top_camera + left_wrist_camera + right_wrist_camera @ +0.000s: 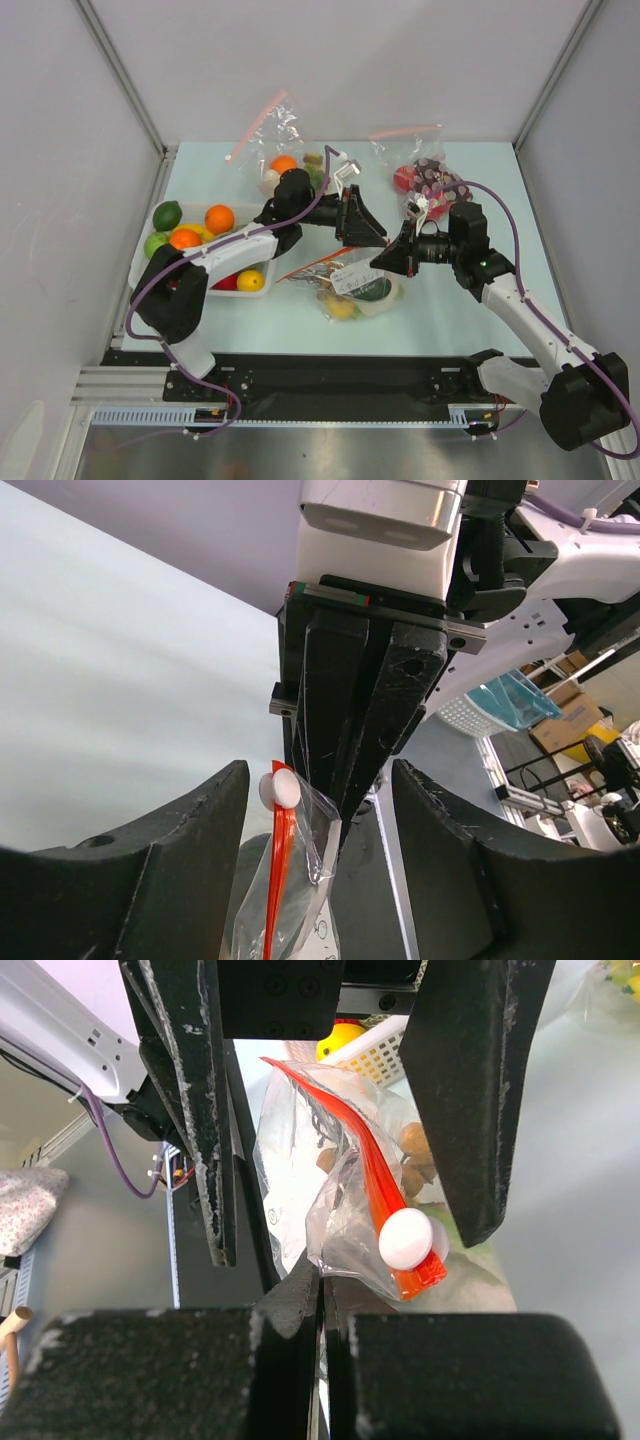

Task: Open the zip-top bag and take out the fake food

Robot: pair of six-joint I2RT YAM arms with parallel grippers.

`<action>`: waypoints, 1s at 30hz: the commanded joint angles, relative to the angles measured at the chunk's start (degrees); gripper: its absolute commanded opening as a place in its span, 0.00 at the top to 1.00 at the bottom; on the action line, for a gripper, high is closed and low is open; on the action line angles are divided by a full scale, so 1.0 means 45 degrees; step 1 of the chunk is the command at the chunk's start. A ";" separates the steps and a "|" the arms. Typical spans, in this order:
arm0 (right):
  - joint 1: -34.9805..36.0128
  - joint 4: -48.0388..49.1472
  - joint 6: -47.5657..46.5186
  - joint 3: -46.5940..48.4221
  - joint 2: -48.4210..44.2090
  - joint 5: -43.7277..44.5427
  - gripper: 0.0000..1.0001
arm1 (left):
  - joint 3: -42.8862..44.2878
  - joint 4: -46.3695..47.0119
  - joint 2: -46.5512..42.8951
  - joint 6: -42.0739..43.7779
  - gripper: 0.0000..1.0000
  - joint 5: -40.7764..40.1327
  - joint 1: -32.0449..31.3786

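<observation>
The right pincer (322,1295) is closed, its two tips pressed together on a fold of clear plastic just below the mouth of the zip-top bag (290,1175). The left pincer (318,780) is open. Its fingers (200,1110) stand wide apart on either side of the bag's top edge and do not touch it.

Between them runs the red-orange zip rim (355,1150), with its white slider (405,1238) at the end nearest the right pincer. From above, the rim's long axis slants across the surface (460,310), from low on the left up toward the two pincers on the right. The rest of the bag trails down toward the near edge, its white label (355,280) facing up.

The fake food is inside the bag: a brown bumpy cluster (415,1155), a yellow fruit (340,308) and a dark green piece (375,290).

A white basket (380,1048) of fruit sits just left of the bag. Two other clear bags (285,150) (420,165) lie farther back.
</observation>
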 commanded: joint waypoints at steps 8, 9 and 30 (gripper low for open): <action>0.0089 0.0057 -0.0210 0.0551 -0.0009 -0.0177 1.00 | 0.0285 -0.2217 -0.0132 0.1806 0.35 -0.0346 -0.0272; 0.0089 0.0057 -0.0191 0.0551 0.0029 -0.0177 1.00 | 0.0324 -0.2704 -0.0152 0.1982 0.36 -0.0404 -0.0311; 0.0070 -0.0236 -0.0425 0.0590 -0.0087 0.0290 1.00 | -0.0027 -0.2487 -0.0736 0.1845 1.00 -0.0091 -0.0663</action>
